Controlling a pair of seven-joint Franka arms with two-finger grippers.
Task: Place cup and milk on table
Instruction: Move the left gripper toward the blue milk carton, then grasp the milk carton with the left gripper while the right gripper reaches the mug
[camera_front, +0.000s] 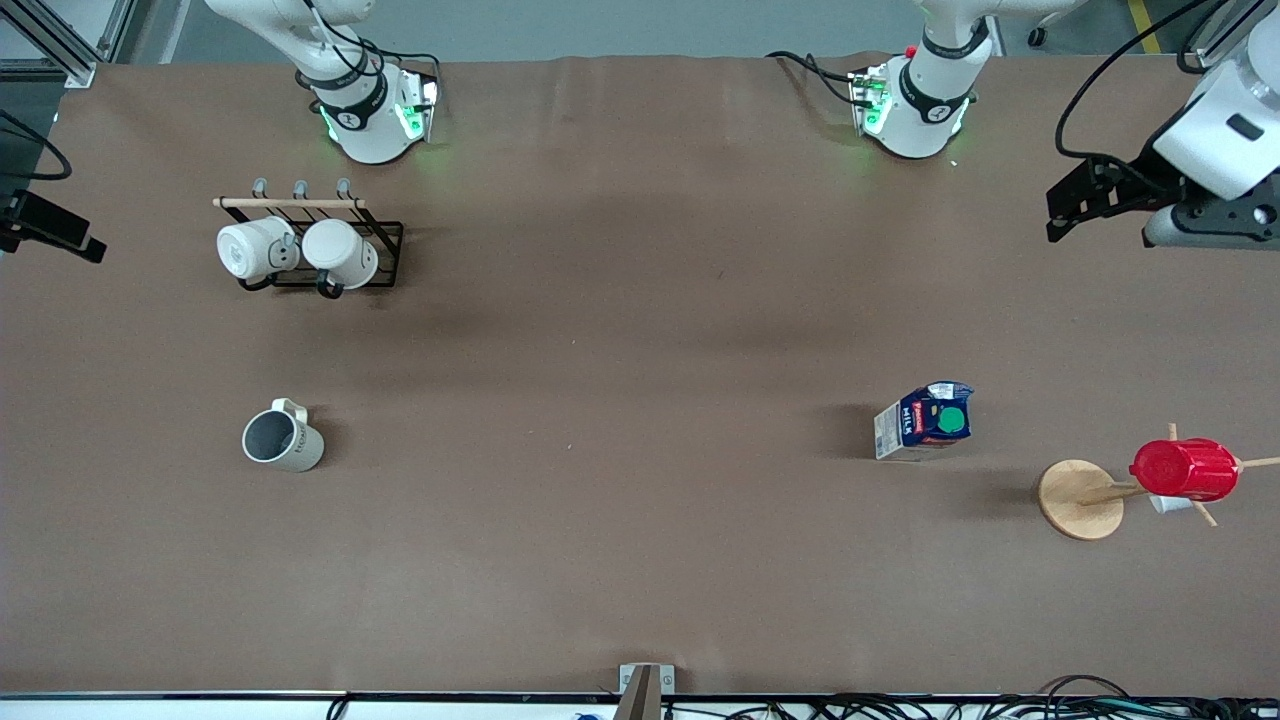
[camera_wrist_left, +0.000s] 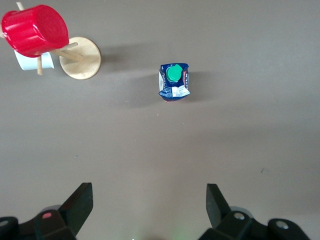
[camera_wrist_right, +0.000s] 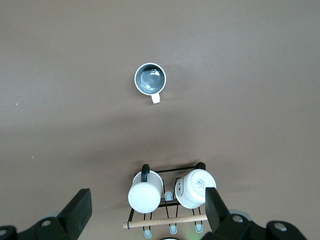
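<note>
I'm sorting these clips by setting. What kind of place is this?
Most likely a robotics lab bench, not a kitchen: two robot arms are bolted along one edge of a brown table, aluminium framing stands at a corner, and cables run along the near edge. The cup, milk and mug rack look like staged props.

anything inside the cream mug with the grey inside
Nothing shows inside the cup: the right wrist view looks straight into it and shows only a bare grey bottom with a glossy sheen. It stands upright on the table.
</note>
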